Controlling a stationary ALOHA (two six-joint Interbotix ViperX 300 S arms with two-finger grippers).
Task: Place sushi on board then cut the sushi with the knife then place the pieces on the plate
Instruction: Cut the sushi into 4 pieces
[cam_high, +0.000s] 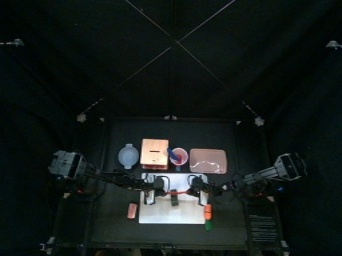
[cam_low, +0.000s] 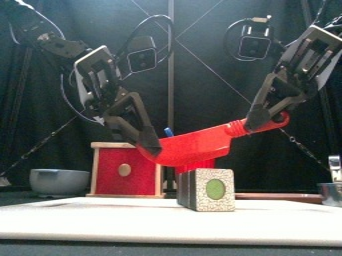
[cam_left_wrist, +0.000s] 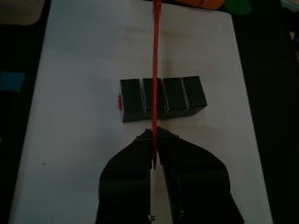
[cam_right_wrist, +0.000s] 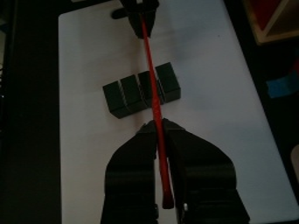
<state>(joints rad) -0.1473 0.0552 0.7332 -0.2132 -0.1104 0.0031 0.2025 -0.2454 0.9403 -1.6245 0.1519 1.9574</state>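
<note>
A red toy knife (cam_low: 201, 143) hangs tilted above the white cutting board (cam_low: 94, 222), one end in each gripper. My left gripper (cam_low: 144, 143) is shut on its left end and my right gripper (cam_low: 262, 122) on its higher right end. Under the blade, a dark green sushi roll (cam_low: 207, 190) stands on the board, a small gap apart from the knife. In the left wrist view the knife (cam_left_wrist: 156, 61) runs across the roll (cam_left_wrist: 163, 98) near its middle. The right wrist view shows the blade (cam_right_wrist: 151, 70) crossing the roll (cam_right_wrist: 142, 90) between blocks.
Behind the board stand a blue-grey bowl (cam_high: 127, 155), a wooden box with a red drawer front (cam_low: 124, 170), a red cup (cam_high: 179, 155) and the pink tray (cam_high: 209, 158). Small toy foods lie beside the board on the left (cam_high: 132, 210) and right (cam_high: 211, 214).
</note>
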